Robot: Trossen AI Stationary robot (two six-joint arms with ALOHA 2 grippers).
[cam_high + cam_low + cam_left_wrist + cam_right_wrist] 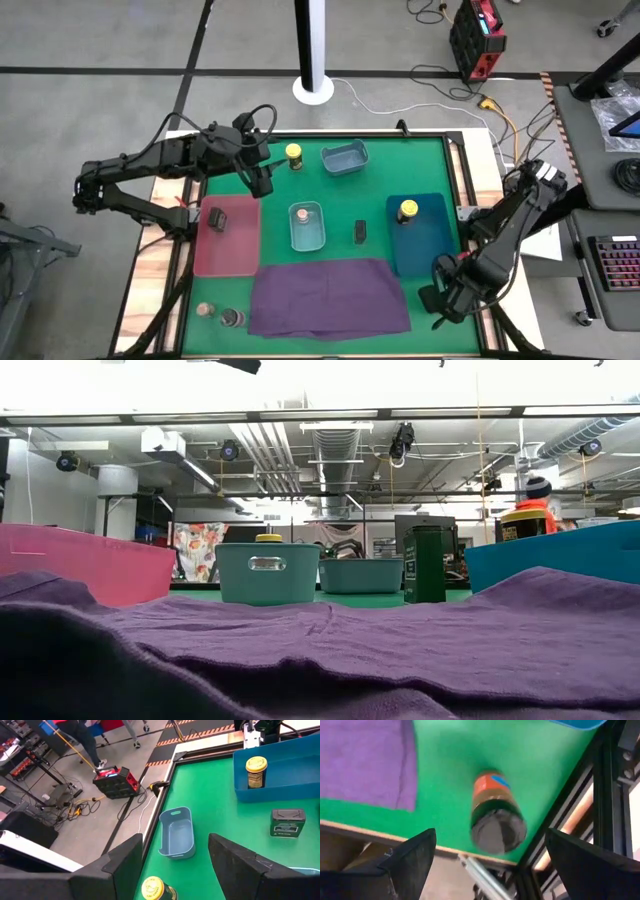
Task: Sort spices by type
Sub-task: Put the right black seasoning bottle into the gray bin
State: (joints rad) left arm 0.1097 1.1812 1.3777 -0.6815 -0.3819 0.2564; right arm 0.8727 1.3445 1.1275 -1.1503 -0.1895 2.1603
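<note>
My left gripper (265,178) (172,852) hangs open near the far left of the mat, just beside a yellow-lidded jar (293,155) (155,889). My right gripper (440,300) (490,840) is open at the mat's near right corner. Its fingers stand apart on either side of a dark-lidded, orange-labelled jar (495,812) without touching it. A second yellow-lidded jar (407,211) stands in the blue tray (435,255). One dark tin (214,219) lies in the pink tray (235,255), another (360,232) stands on the mat. A pink-topped jar (305,213) sits in the small pale bin (307,240). A pink-topped jar (205,310) and a dark-topped jar (230,318) stand near left.
A purple cloth (330,295) covers the near middle of the mat. A pale blue bin (345,157) (177,832) sits at the far edge. The table's black frame (600,795) runs close by my right gripper. Bare green mat lies between the trays.
</note>
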